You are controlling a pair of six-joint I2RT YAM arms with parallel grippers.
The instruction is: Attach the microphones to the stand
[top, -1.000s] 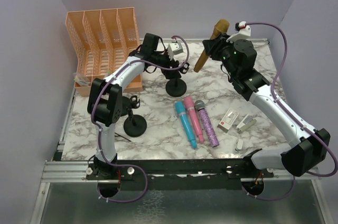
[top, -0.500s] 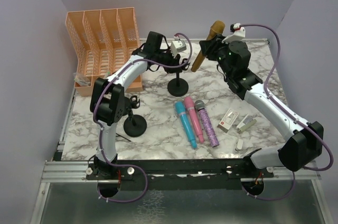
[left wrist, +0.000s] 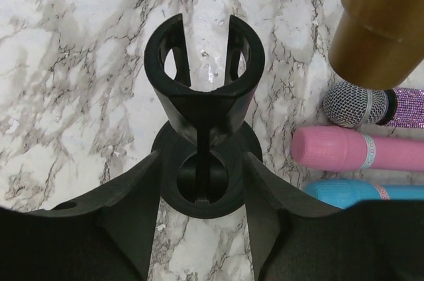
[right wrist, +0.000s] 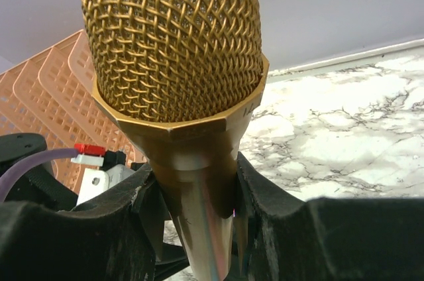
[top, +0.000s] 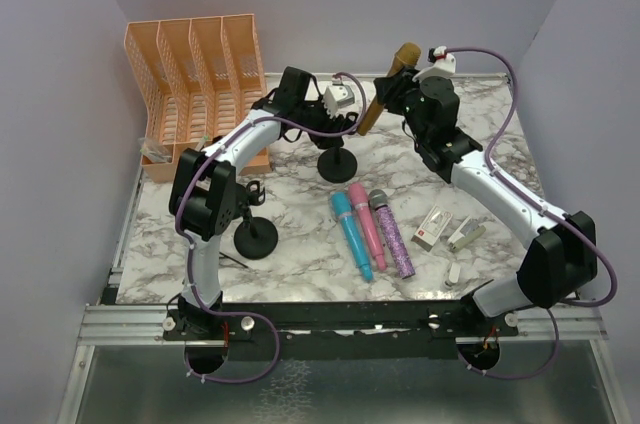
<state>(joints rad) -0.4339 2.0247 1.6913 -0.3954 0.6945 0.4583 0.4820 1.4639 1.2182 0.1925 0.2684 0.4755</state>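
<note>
Right wrist view is showing the right gripper [right wrist: 195,211] closing firmly on the gold microphone [right wrist: 175,49], pinching the tapered handle just under the mesh head. That is leaving the whole lower handle free, presumably so the bare end can be going into a holder.

From above, this microphone is hanging tilted, head up and away, tail pointing down towards the stand [top: 335,166] at the middle of the table [top: 480,144]. The tail is hovering just beside the top of the stand and is not yet sitting in it.

The left gripper [left wrist: 202,162] is standing about half spread, its fingers lying either side of the neck below the clip [left wrist: 202,89], with gaps showing on both sides. It seems to be bracketing the stand to keep it from tipping as the handle is pushed in. The clip's open slot is facing away from this wrist camera, and the gold tail is looming at the upper right.

The cyan microphone [top: 352,234], pink microphone [top: 366,224] and purple microphone [top: 393,239] are lying side by side near the front, waiting their turn. A second stand [top: 255,237] is standing unused at the left
</note>
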